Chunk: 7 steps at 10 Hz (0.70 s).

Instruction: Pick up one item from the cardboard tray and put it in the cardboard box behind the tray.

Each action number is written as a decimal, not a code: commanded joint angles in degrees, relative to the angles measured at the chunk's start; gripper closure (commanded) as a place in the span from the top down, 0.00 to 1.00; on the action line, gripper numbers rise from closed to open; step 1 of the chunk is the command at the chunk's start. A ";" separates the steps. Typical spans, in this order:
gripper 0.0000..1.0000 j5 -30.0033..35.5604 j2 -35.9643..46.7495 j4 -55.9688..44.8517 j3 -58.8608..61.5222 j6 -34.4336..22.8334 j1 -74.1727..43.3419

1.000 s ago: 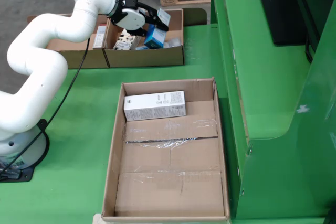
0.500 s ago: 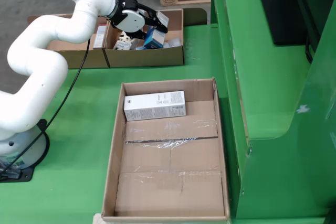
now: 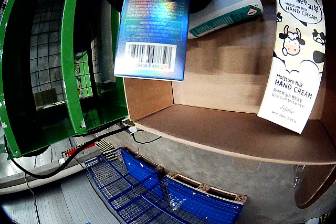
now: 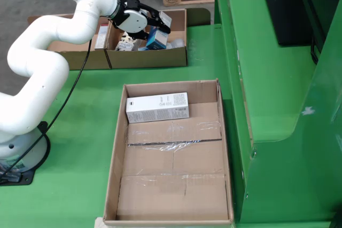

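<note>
- Since a second ago the gripper (image 4: 159, 25) has sunk slightly over the cardboard box (image 4: 176, 56) behind the tray; against half a second ago it sits almost unchanged.
- Between its fingers it carries a blue carton (image 3: 153, 24), barcode end hanging below the fingertips in the wrist view; the jaws are clenched on it, not yet released.
- Below and beyond the fingers in that view lie the box's brown floor, a Moisture Milk hand cream pack (image 3: 295, 51) and a teal-and-white tube (image 3: 227, 8), so the carried carton hangs inside the box's outline, above its contents.
- Well in front of the fingers, in the fixed view, the cardboard tray (image 4: 115, 180) holds one white carton (image 4: 157, 107).
- My judgement: pick and carry are done; lowering, letting go and withdrawing remain.
</note>
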 commanded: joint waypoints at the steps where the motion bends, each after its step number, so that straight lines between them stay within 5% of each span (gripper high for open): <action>1: 0.20 -0.82 1.99 0.68 1.66 -0.14 -0.27; 7: 0.80 -0.82 1.99 0.68 1.66 -0.14 -0.27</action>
